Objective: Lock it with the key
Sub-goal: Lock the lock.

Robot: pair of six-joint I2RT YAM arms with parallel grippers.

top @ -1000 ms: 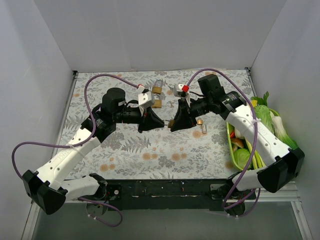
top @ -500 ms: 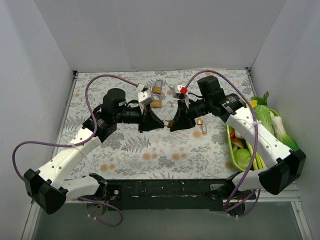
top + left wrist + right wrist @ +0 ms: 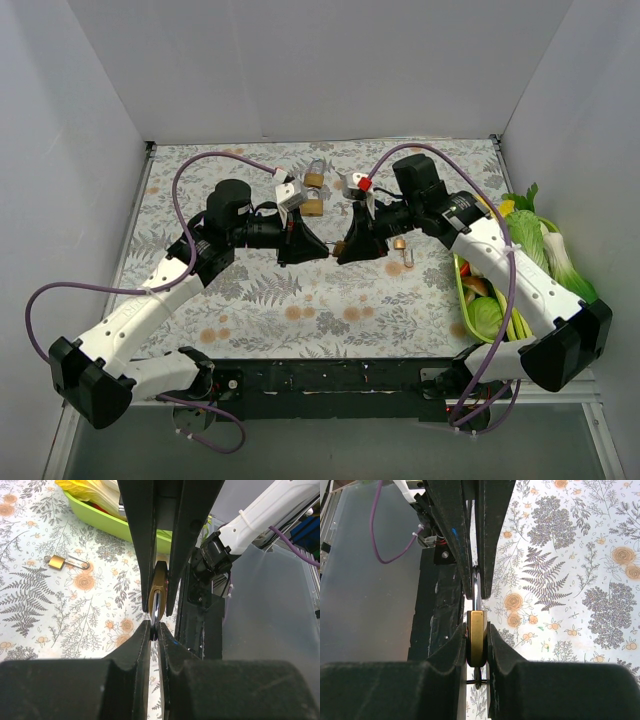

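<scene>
In mid-air above the middle of the table, my two grippers meet tip to tip. My left gripper is shut on a thin silver shackle seen edge-on. The shackle enters the top of a brass padlock. My right gripper is shut on that padlock's flat sides. In the right wrist view the shackle runs from the padlock into the left fingers. The padlock's shackle is in view between my two grippers.
A small brass padlock with an open shackle lies on the floral cloth to the right. Two more padlocks sit at the back. A green tray of vegetables lines the right edge.
The joined grippers have drifted very slightly to the left. Both grips are unchanged.
</scene>
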